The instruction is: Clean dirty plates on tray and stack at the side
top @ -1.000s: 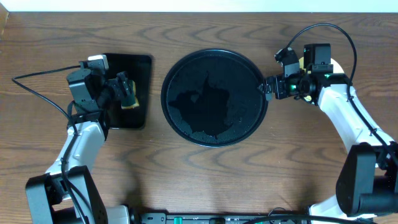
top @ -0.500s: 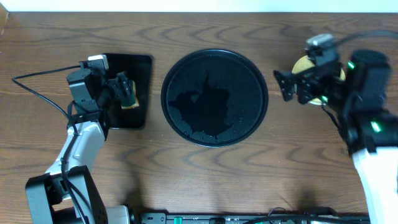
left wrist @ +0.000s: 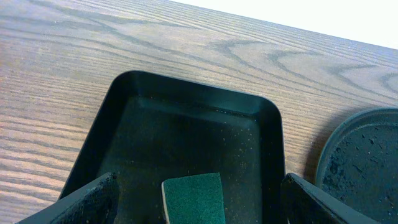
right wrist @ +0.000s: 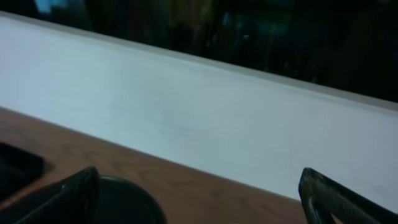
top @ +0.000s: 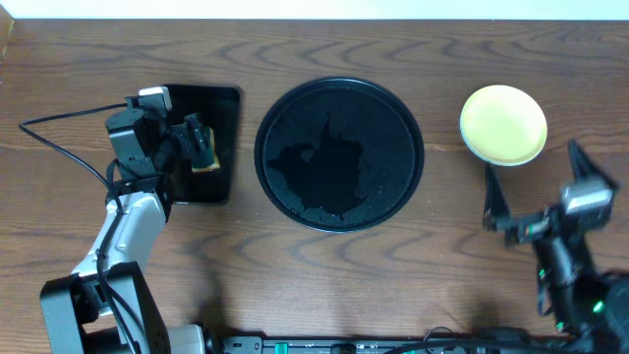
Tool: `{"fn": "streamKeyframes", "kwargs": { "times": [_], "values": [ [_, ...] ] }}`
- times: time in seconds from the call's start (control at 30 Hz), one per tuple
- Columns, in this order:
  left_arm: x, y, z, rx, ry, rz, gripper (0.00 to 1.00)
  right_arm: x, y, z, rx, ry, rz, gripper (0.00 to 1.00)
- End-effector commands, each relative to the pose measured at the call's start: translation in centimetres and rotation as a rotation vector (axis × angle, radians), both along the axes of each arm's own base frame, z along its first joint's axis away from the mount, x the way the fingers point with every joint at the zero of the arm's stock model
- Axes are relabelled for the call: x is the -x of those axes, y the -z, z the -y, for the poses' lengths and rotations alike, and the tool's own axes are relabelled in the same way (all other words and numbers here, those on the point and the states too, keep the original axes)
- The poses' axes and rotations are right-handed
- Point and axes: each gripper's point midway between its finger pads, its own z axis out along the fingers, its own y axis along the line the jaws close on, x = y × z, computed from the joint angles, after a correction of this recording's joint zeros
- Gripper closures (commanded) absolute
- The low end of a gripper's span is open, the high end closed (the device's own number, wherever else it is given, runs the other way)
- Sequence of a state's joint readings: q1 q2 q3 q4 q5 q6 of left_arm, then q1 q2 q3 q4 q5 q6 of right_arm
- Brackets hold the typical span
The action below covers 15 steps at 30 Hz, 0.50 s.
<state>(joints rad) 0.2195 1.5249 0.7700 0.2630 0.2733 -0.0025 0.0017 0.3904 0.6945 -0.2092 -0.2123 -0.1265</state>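
Observation:
The plates (top: 503, 125) stand stacked on the table right of the tray, the pale yellow one on top with a pale rim showing under it. The large round black tray (top: 339, 152) holds no plates and has a wet sheen; its edge also shows in the left wrist view (left wrist: 367, 168). My right gripper (top: 539, 187) is open and empty, raised near the front right, below the stack; its wrist view (right wrist: 199, 174) looks at the far wall. My left gripper (top: 200, 141) is open over the rectangular tray, its fingers either side of a green sponge (left wrist: 193, 199).
The small rectangular black tray (top: 221, 108) sits left of the round tray, with the sponge (top: 204, 160) lying in it. A cable (top: 59, 133) loops across the table at the far left. A white wall (right wrist: 217, 106) runs behind the table.
My right arm has pulled back from beside the plates toward the front right, uncovering the stack. The left arm and sponge have not moved.

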Motion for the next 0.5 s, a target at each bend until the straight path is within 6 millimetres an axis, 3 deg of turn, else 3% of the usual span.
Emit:
{"fn": "streamKeyframes", "kwargs": {
  "times": [0.0,0.17,0.47],
  "values": [
    [-0.1,-0.3,0.0,-0.006,-0.001,0.007,0.17,0.4,3.8,1.2,-0.062,0.051,-0.001,0.01],
    [-0.1,-0.3,0.0,-0.006,-0.001,0.007,0.17,0.6,7.2,1.9,-0.154,0.067,0.058,0.01],
    [-0.1,-0.3,0.0,-0.006,-0.001,0.007,0.17,0.1,11.0,1.5,-0.150,0.039,0.113,0.01]
  ]
}}
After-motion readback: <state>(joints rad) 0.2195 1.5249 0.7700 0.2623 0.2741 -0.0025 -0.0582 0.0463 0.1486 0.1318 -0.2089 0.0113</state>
